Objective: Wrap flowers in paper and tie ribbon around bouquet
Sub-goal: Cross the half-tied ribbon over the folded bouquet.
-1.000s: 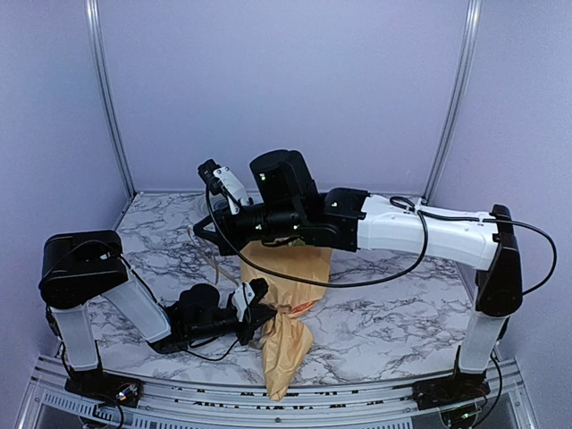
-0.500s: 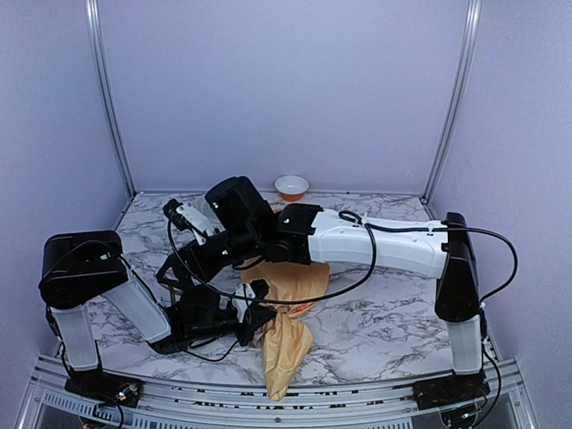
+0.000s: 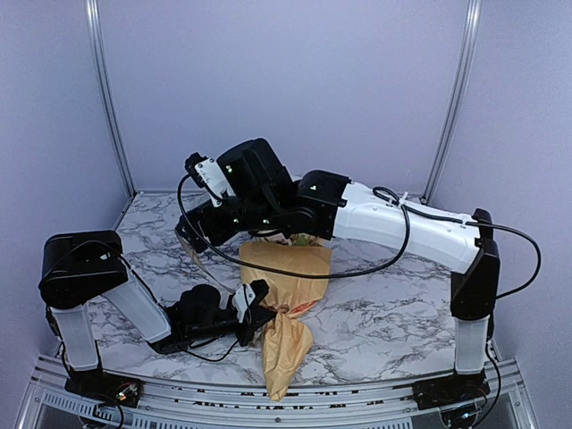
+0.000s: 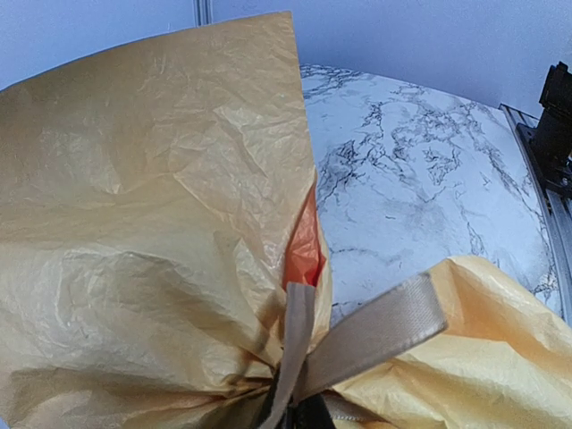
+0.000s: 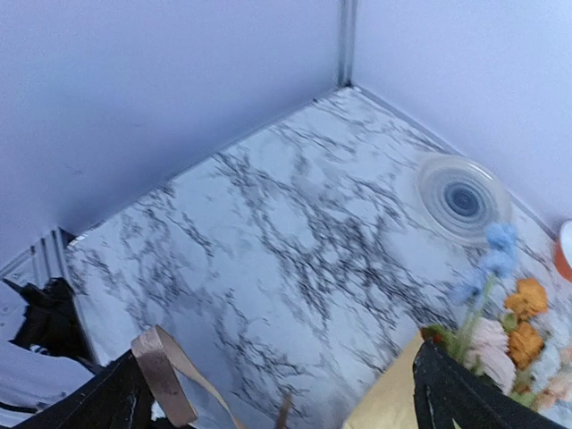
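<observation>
The bouquet lies on the marble table, a tan-yellow paper cone with an orange inner edge and its narrow end toward the front rail. The flowers show at its wide end. My left gripper is shut at the pinched neck on the beige ribbon, whose two strands fan out from the dark fingers. My right gripper hangs wide open above the table left of the flower heads. A ribbon loop rests beside its left finger, nothing between the jaws.
A clear round disc lies near the back corner and an orange bowl's edge shows beside it. Purple walls close the back and sides. The right arm spans above the bouquet. A metal rail runs along the front.
My right gripper has gone from shut to wide open, and its arm swung left and down, then rose again over the bouquet's wide end. The left arm and bouquet have not moved.
</observation>
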`<state>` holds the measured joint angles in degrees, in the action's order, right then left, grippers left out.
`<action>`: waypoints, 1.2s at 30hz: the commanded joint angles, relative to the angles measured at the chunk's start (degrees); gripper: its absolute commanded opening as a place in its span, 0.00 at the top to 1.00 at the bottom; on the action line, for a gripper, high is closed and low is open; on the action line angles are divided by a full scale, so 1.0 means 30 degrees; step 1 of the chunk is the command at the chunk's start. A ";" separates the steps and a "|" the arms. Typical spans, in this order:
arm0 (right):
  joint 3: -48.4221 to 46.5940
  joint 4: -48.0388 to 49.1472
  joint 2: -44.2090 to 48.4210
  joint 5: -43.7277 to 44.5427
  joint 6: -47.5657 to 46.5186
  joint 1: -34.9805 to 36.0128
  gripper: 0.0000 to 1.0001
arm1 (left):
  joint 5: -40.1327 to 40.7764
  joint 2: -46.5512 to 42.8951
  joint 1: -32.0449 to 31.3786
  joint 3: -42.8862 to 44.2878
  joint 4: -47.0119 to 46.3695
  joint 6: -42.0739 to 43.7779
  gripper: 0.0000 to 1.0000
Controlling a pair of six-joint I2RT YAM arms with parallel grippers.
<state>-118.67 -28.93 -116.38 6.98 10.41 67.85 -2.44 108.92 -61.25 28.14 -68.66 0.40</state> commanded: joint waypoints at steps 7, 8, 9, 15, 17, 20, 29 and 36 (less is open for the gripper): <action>-0.5877 -0.7278 -0.5276 -0.1988 -0.0446 -0.1439 0.10 | 0.0156 -0.0119 -0.0147 0.0368 0.0838 -0.0003 1.00; -0.5731 -0.6975 -0.5205 -0.2256 -0.0453 -0.1356 0.10 | 0.0166 -0.0147 -0.0137 0.0375 0.0876 0.0010 1.00; -0.5515 -0.6717 -0.5101 -0.2421 -0.0461 -0.1324 0.10 | 0.0175 -0.0155 -0.0147 0.0375 0.0922 0.0011 1.00; -0.5034 -0.7477 -0.4728 0.1585 -0.1023 -0.1378 0.10 | 0.0212 -0.0251 -0.0135 0.0360 0.1114 0.0154 1.00; -0.5007 -0.8057 -0.4728 0.3092 -0.1414 -0.1378 0.09 | 0.0226 -0.0261 -0.0130 0.0416 0.1161 0.0213 1.00; -0.4790 -0.8524 -0.4459 0.2609 -0.2193 -0.1531 0.09 | 0.0230 -0.0245 -0.0148 0.0542 0.1297 0.0296 1.00; 0.0053 -0.3966 -0.0363 -0.5615 -0.1752 -0.2524 0.11 | 0.0224 -0.0269 -0.0148 0.0665 0.1646 0.0418 1.00; 0.6923 0.1580 0.5011 -1.0311 -0.2886 -0.3680 0.14 | 0.0080 -0.0178 -0.0140 0.0771 0.1760 0.0443 1.00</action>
<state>-107.94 -37.43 -110.98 -11.88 3.99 58.98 -2.26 108.92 -61.32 29.54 -65.63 0.97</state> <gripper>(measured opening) 0.867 0.004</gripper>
